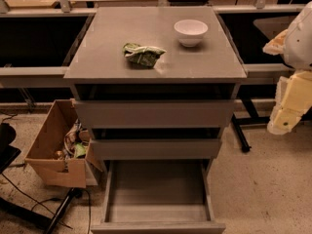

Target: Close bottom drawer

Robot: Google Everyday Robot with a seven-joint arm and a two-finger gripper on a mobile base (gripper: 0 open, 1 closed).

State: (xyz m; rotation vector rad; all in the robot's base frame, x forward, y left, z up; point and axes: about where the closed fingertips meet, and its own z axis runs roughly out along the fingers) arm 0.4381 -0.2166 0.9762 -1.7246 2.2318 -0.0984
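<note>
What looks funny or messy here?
The bottom drawer sticks far out, open and empty. A crumpled green bag lies on the cabinet top. The gripper hangs off to the right, touching nothing.

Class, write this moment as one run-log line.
task: close bottom drawer | drawer: pulled out, open | gripper: right of cabinet, apart from drawer | push: not yet made

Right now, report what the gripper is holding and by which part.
Nothing visible is held. The gripper hangs right of the cabinet, apart from the open bottom drawer.

Dim warm overhead light, black shadow behind the cabinet (107, 33), jaws glowing pale at right edge.
</note>
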